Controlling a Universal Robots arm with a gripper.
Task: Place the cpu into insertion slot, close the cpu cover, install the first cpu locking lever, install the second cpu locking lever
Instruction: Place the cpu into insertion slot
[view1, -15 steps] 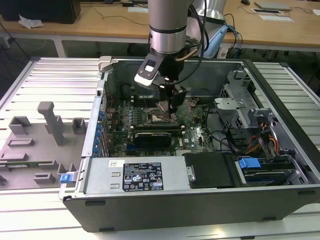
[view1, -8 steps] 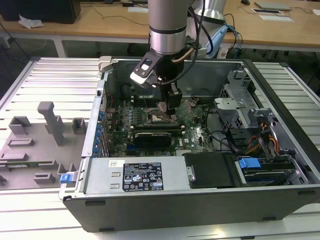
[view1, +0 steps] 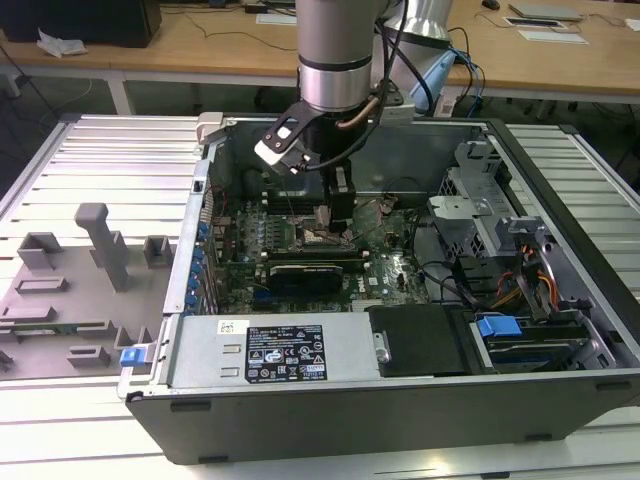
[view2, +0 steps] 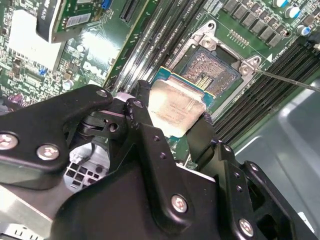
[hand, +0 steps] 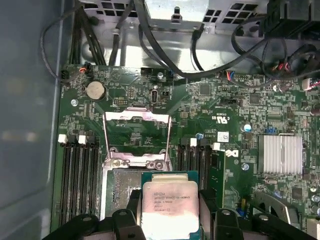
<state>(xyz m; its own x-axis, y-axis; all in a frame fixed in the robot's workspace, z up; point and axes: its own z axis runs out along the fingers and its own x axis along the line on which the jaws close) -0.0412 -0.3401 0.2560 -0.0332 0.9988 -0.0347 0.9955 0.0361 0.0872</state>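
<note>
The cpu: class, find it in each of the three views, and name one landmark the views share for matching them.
Exterior view: too small to pick out; look at the tip of the gripper, over the motherboard.
Second wrist view: the cpu, a pale square between the fingers, overlaps the insertion slot.
First wrist view: the cpu sits between the fingers, near the open cpu cover.
Shared landmark: the insertion slot.

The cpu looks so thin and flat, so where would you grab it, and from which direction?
By two opposite edges, coming down from above. The cpu is a thin flat square with a smooth metal top and no handle, so only its edges offer purchase. The claw pinches it that way, close to the insertion slot.
</note>
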